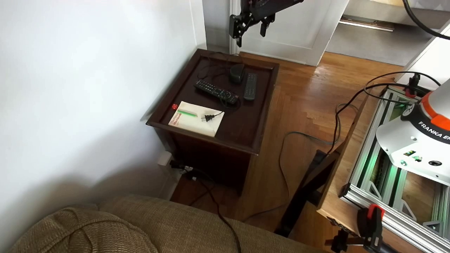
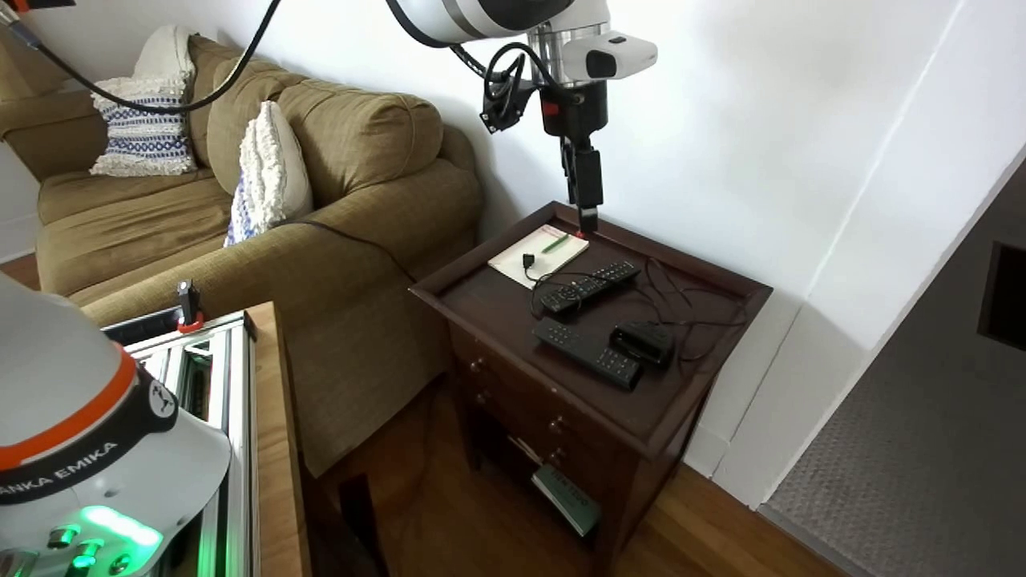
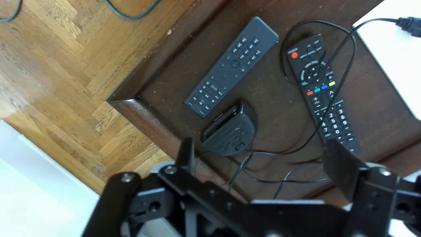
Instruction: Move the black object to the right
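The black object, a slim dark bar with small buttons, lies flat on the brown side table; it shows in both exterior views (image 1: 250, 86) (image 2: 589, 353) and in the wrist view (image 3: 232, 67). It lies beside a small black clock-like device (image 3: 232, 131) near the table edge. My gripper (image 1: 251, 38) is open and empty, high above the table. It also shows side-on in an exterior view (image 2: 587, 220). In the wrist view its fingers (image 3: 261, 143) are wide apart, with only cables and table top visible between them. The black object lies beyond the fingertips, touching neither.
A broader, longer remote with coloured buttons (image 3: 320, 89) lies nearby, with a thin cable across it. A white notepad (image 1: 197, 123) holds a green pen (image 1: 187, 113) and a plug (image 1: 208, 117). A small red die (image 1: 174, 106) lies beside it. The table (image 2: 497, 312) has a raised rim.
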`<act>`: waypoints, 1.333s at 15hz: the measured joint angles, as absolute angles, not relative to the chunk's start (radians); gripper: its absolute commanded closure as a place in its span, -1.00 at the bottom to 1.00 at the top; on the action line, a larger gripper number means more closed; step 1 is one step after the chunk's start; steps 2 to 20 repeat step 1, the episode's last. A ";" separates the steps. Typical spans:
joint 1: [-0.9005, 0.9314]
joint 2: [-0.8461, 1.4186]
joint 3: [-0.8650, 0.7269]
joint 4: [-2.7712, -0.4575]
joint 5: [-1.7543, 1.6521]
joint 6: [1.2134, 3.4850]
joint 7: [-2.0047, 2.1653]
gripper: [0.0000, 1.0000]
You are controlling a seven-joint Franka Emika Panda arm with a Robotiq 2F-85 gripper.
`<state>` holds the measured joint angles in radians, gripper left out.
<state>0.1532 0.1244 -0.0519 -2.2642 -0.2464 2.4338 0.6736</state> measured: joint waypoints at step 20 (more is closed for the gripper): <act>0.153 0.124 -0.052 -2.264 -0.246 2.434 0.674 -1.00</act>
